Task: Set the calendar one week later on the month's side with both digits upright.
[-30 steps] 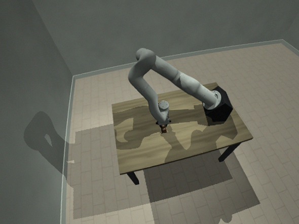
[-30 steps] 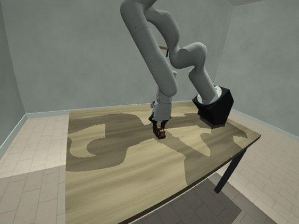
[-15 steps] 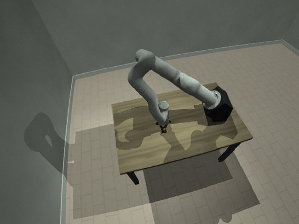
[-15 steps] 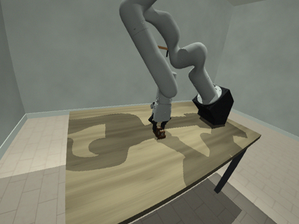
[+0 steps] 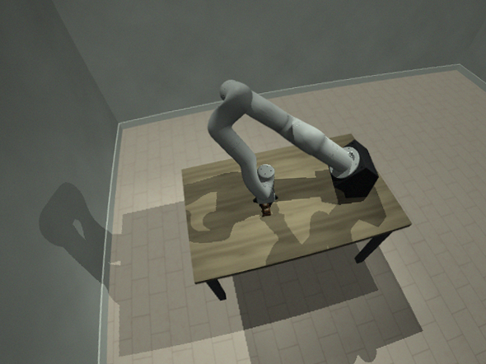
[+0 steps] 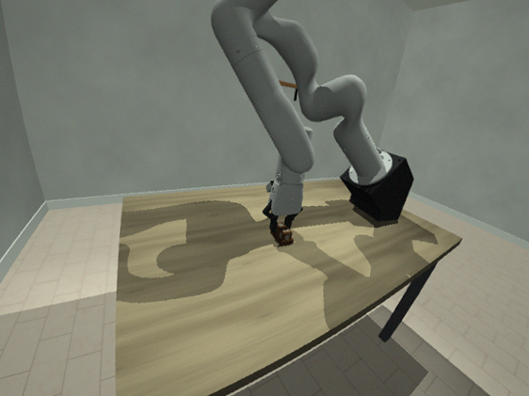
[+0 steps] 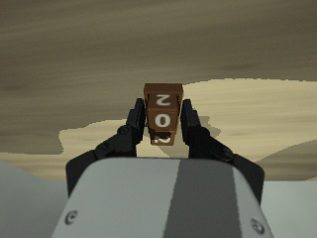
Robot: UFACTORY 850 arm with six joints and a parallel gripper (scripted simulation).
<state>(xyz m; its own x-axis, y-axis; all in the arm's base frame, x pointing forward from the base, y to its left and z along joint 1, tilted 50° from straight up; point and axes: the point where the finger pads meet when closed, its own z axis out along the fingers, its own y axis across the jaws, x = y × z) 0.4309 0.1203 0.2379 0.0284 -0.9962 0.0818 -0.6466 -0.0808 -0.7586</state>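
Claw [image 7: 162, 120] straddles the block calendar [image 7: 162, 115] on the wooden table [image 6: 203, 316]

Half-open fingers flank its brown cubes without visibly gripping; white 2 and 0 face up, between them.

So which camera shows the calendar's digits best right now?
The wrist view: the calendar sits between the gripper fingers, its top showing 2 and 0. In the exterior view the calendar is a small brown block, digits unreadable; from the top view the arm partly hides it.
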